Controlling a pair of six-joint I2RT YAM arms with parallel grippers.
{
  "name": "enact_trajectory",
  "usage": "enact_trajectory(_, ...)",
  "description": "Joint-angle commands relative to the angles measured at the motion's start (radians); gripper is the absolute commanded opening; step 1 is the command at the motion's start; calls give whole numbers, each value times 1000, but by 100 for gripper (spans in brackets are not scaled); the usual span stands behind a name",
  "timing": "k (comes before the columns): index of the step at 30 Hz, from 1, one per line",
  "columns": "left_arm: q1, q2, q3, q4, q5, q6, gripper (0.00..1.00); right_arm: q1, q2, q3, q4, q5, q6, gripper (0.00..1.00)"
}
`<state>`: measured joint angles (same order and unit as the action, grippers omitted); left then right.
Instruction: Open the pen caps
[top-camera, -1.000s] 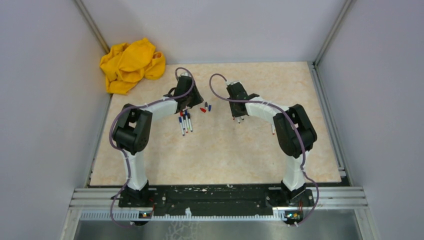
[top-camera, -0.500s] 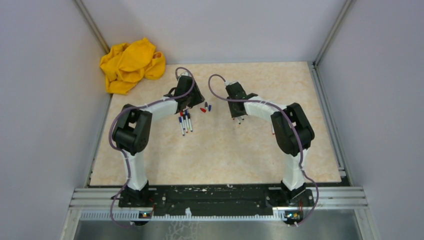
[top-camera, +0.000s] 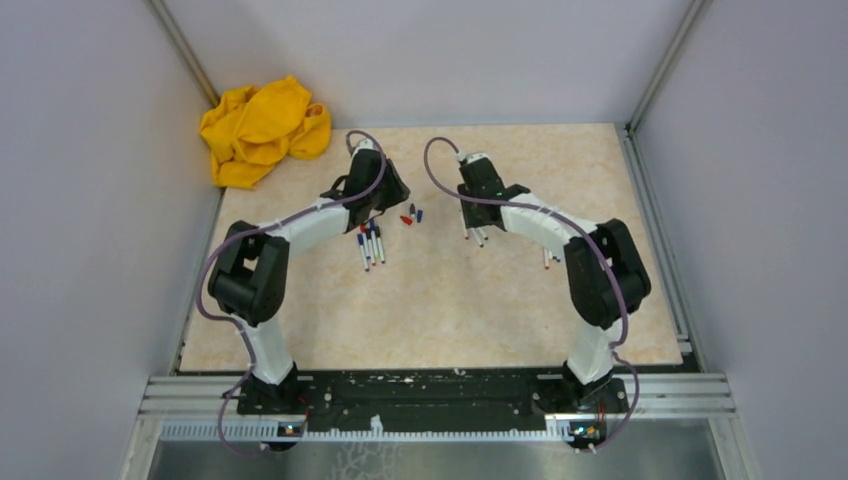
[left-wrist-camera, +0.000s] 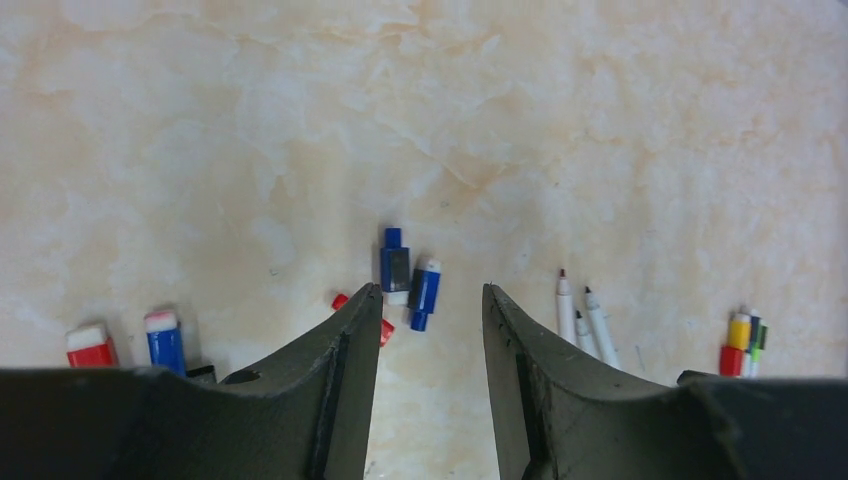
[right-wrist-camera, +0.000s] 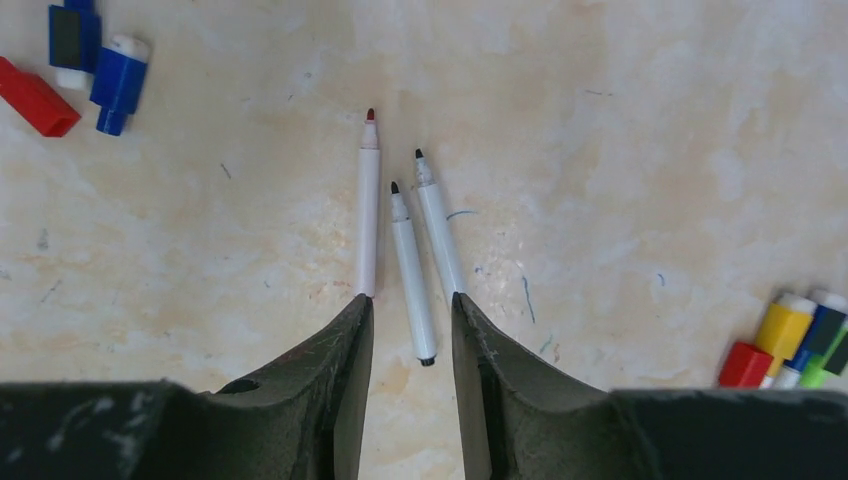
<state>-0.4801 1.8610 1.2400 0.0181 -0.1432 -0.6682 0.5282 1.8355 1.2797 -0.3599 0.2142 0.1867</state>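
Three loose pen caps lie together between the arms: two blue caps (left-wrist-camera: 395, 265) (left-wrist-camera: 424, 293) and a red cap (left-wrist-camera: 386, 331) half hidden by my left finger. My left gripper (left-wrist-camera: 432, 292) hovers open just short of them, holding nothing. Three uncapped pens (right-wrist-camera: 368, 210) (right-wrist-camera: 410, 270) (right-wrist-camera: 438, 235) lie side by side on the table. My right gripper (right-wrist-camera: 411, 298) is open above their back ends, with the middle pen lying loose between its fingertips. From above, the caps (top-camera: 410, 215) sit between the left gripper (top-camera: 388, 203) and right gripper (top-camera: 472, 215).
Several capped pens (top-camera: 370, 245) lie beside the left arm. More pens with yellow, red, blue and green ends (right-wrist-camera: 785, 340) lie under the right forearm (top-camera: 550, 260). A crumpled yellow cloth (top-camera: 262, 128) sits at the far left corner. Grey walls ring the marble-patterned table (top-camera: 450, 310).
My right gripper has gone from shut to open, and a white pen now lies free on the table. Both arms have risen slightly; the left jaws widened a little.
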Motion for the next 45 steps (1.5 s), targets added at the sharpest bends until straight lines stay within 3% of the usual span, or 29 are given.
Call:
enact_trajectory(1, -29, -59, -16, 49, 0, -5, 48, -35, -135, -50, 18, 33, 34, 35)
enact_trajectory(9, -126, -58, -28, 81, 24, 2, 48, -180, -241, -229, 21, -11, 68, 38)
enact_trajectory(19, -215, -53, -38, 85, 19, 9, 48, -296, -248, -308, 15, -11, 85, 38)
enact_trajectory(45, -238, -66, -43, 88, 7, 15, 47, -346, -268, -337, 18, 9, 92, 38)
